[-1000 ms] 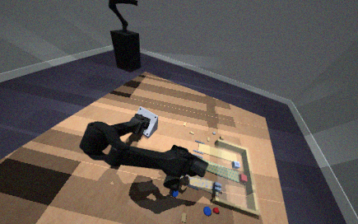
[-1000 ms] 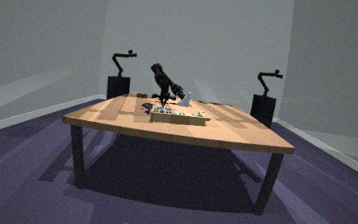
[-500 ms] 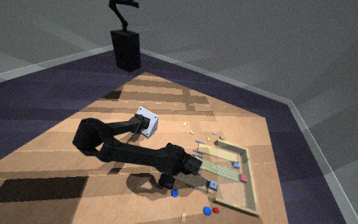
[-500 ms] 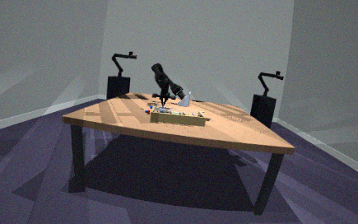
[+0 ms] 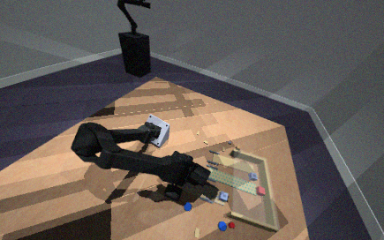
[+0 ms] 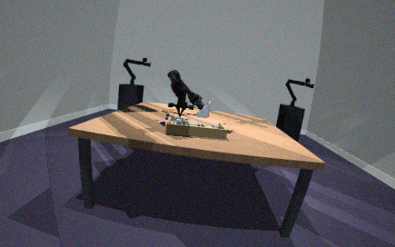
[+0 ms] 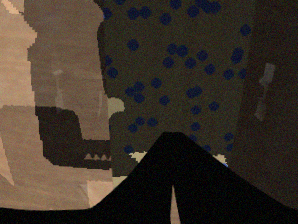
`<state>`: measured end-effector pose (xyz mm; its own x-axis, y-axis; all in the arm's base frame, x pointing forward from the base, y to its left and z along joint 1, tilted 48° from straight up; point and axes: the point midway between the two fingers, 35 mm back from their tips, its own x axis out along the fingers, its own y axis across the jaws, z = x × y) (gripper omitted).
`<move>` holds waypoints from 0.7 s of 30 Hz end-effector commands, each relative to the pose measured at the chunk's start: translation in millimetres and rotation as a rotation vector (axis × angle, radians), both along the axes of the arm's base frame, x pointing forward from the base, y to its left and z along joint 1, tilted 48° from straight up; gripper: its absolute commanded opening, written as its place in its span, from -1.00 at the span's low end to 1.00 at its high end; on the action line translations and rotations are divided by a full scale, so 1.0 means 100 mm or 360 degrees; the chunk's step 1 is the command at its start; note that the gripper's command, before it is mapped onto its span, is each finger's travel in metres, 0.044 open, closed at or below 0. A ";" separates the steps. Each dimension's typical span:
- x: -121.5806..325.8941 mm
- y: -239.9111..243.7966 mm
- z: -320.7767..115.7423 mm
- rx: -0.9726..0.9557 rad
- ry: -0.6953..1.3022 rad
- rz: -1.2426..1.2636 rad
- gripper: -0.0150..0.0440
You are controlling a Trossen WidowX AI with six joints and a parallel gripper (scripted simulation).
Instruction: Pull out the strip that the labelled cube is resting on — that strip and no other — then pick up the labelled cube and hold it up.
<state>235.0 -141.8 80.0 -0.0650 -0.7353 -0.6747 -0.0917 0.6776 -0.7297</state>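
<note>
My gripper (image 5: 213, 193) (image 6: 180, 116) (image 7: 171, 141) is shut, its tips low at the near, open side of the tray. A strip with blue dots (image 7: 170, 82) lies in shadow under it; a pale end of this strip (image 5: 220, 203) shows beside the fingers. A pale blue cube (image 5: 223, 196) is close to the fingertips, outside the tray. Another blue cube (image 5: 252, 176) and a red cube (image 5: 260, 191) are further back in the tray. A green dotted strip (image 5: 232, 180) and a plain yellow strip (image 5: 231, 160) lie alongside. No label is readable.
The low-walled tray (image 5: 268, 185) (image 6: 198, 131) stands on the wooden table (image 5: 294, 207) (image 6: 260, 144). Short grey bars (image 5: 213, 163) stand by the strip ends. Two blue pieces (image 5: 187, 206) (image 5: 222, 226) and a red piece (image 5: 231, 225) lie outside the tray.
</note>
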 end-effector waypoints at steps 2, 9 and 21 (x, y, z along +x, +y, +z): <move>-0.12 -0.03 -0.02 -0.0004 0.0026 -0.0017 -0.49; -0.22 -0.03 0.00 -0.0004 0.0027 -0.0017 -0.49; -0.15 0.29 0.30 -0.0001 0.0028 -0.0017 -0.49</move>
<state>218.3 -119.9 101.9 -0.0811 -0.7350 -0.6732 -0.1008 0.6780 -0.7281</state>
